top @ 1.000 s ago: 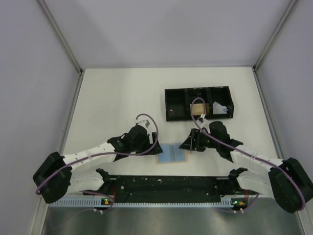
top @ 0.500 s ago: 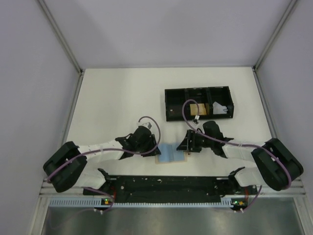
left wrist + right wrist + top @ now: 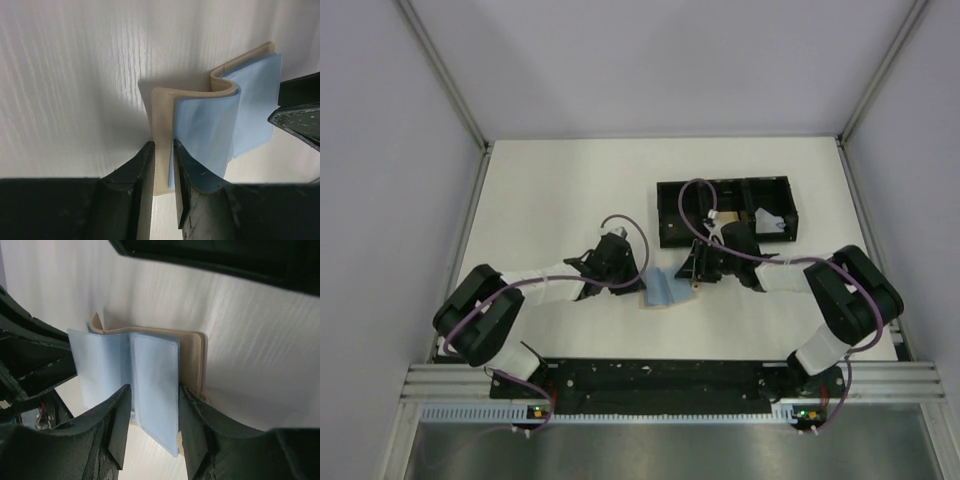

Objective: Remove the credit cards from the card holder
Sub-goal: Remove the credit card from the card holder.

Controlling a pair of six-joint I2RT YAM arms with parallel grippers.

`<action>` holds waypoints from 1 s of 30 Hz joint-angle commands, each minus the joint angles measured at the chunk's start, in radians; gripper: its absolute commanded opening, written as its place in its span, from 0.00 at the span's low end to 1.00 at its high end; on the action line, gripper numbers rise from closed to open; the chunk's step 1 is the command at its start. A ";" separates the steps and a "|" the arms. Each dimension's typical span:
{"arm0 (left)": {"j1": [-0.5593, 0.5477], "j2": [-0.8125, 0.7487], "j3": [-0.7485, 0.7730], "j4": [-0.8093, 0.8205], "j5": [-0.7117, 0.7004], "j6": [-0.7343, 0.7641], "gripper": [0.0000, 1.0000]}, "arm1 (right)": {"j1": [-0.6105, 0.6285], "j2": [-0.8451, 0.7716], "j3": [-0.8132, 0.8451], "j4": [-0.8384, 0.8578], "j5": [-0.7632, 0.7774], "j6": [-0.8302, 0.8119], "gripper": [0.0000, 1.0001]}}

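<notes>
On the white table [image 3: 550, 200], the card holder [image 3: 665, 290] has moved toward the black tray [image 3: 663, 215] and now buckles; my left gripper [image 3: 163, 150] has pinched its tan flap; the right gripper [image 3: 153, 390] narrows astride a blue leaf [image 3: 152, 375], grip unclear; the credit cards, hidden to me, are not yet out.

I see the card holder [image 3: 161, 115] tan beige outside, stitched along its edge, with pale blue inner panels on the side towards the right gripper [image 3: 152, 395]. That and the left gripper [image 3: 162, 149] have black, scuffed fingers. Beneath them the table [image 3: 75, 75] is white with faint grey streaks.
</notes>
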State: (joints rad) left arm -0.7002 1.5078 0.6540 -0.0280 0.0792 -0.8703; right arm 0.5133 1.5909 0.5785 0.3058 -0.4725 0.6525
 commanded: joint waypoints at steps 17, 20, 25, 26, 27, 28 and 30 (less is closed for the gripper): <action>0.022 -0.706 0.058 -0.407 -0.519 0.169 0.94 | -0.090 -0.679 0.101 -0.617 0.437 -0.234 0.73; 0.022 -0.901 0.079 -0.463 -0.646 0.256 0.98 | -0.093 -0.836 0.153 -0.772 0.648 -0.272 0.82; 0.024 -1.202 0.110 -0.513 -0.789 0.369 0.99 | -0.094 -1.052 0.233 -0.908 0.857 -0.318 0.90; 0.024 -1.251 0.114 -0.515 -0.803 0.390 0.99 | -0.094 -1.087 0.247 -0.924 0.882 -0.329 0.91; 0.024 -1.294 0.121 -0.517 -0.817 0.407 0.99 | -0.093 -1.115 0.265 -0.938 0.903 -0.336 0.92; 0.024 -1.328 0.122 -0.521 -0.834 0.419 0.99 | -0.094 -1.140 0.280 -0.948 0.919 -0.341 0.92; 0.024 -1.394 0.122 -0.521 -0.863 0.436 0.99 | -0.093 -1.175 0.300 -0.965 0.945 -0.359 0.92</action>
State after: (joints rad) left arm -0.6815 0.2108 0.7570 -0.5098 -0.6651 -0.5304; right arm 0.4290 0.4706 0.8146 -0.5598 0.3218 0.3531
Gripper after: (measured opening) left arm 0.987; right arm 0.918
